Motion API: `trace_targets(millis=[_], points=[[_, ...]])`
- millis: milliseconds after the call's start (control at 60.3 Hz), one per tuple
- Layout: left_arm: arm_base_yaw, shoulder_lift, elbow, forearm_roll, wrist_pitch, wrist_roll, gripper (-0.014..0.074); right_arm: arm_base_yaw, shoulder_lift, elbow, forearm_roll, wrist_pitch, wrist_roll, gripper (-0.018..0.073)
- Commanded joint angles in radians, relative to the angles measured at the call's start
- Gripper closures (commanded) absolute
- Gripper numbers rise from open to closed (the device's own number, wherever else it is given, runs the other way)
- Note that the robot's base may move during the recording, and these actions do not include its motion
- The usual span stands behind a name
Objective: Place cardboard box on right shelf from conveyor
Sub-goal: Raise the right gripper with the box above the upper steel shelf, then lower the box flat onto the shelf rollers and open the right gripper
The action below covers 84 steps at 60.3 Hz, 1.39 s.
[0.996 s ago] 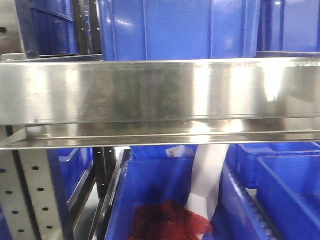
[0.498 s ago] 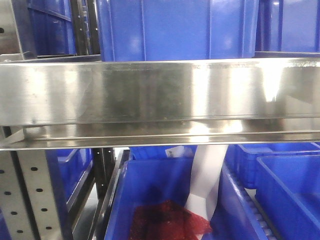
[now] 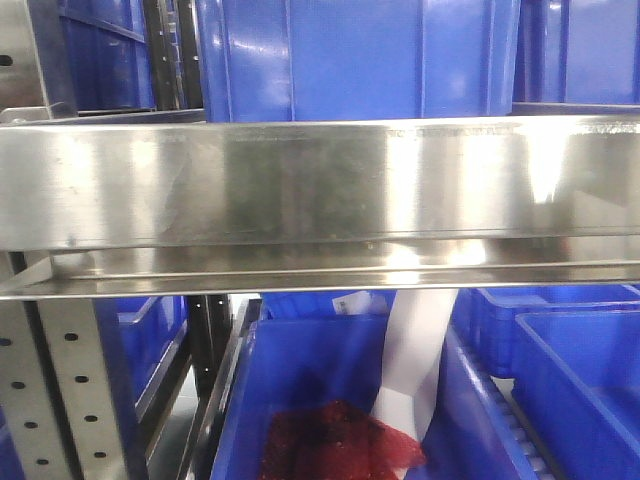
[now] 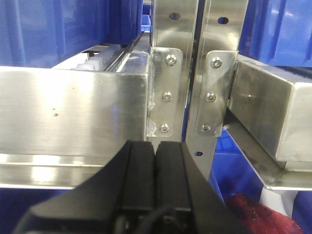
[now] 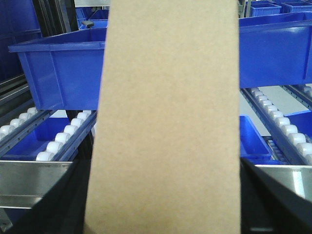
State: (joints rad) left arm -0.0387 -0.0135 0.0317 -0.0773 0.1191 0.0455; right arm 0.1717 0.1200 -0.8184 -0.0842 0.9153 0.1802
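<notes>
**Right wrist cam: box in hand, placing left to do**

Grips cardboard box (image 5: 168,97) in right gripper (image 5: 165,204), w/ dark fingers (image 5: 265,195) flanking both long edges at frame bottom. Judged clamped on it, though w/o sight of actual pad contact. Holds it in air ahead of a steel lip (image 5: 34,180), w/ blue bins (image 5: 63,73) and white roller tracks (image 5: 56,145) beyond. Shows nothing of conveyor in any view, so pick-up judged done. Not yet resting on right shelf (image 3: 320,180): no carton on or behind its shiny front lip in front-facing view. Remaining, prob.: carry over lip, set down, let go, pull back.

Re orientation: points long axis away from wrist, bottom-to-top in that view. Turns broad plain face toward cam and leads w/ far narrow end toward racks, cut off by frame top. Sits roughly square to view, no obvious tilt.

Has left gripper (image 4: 156,165) pinched closed on nothing, fingers touching, facing perforated uprights (image 4: 173,63).
</notes>
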Motion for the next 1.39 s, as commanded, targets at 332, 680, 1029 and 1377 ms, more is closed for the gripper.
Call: trace_targets(millis=[332,680,1029,1377], points=[[-0.002,-0.013,0.008,-0.006,-0.086,0.000,0.0713,-0.005,0.088,-0.027,0.008,-0.196,-0.008,0.0282],[-0.002,-0.013,0.008,-0.006,-0.086,0.000,0.0713,-0.003,0.518,-0.160,0.242,-0.442,-0.456,0.0282],[-0.002,-0.013,0.008,-0.006,-0.086,0.000,0.0713,0.154,0.862,-0.355,0.291,-0.434,-1.120,0.0282],[-0.002,-0.013,0.008,-0.006,-0.086,0.000,0.0713,0.252,1.089,-0.366,0.291,-0.469,-1.682,0.0282]])
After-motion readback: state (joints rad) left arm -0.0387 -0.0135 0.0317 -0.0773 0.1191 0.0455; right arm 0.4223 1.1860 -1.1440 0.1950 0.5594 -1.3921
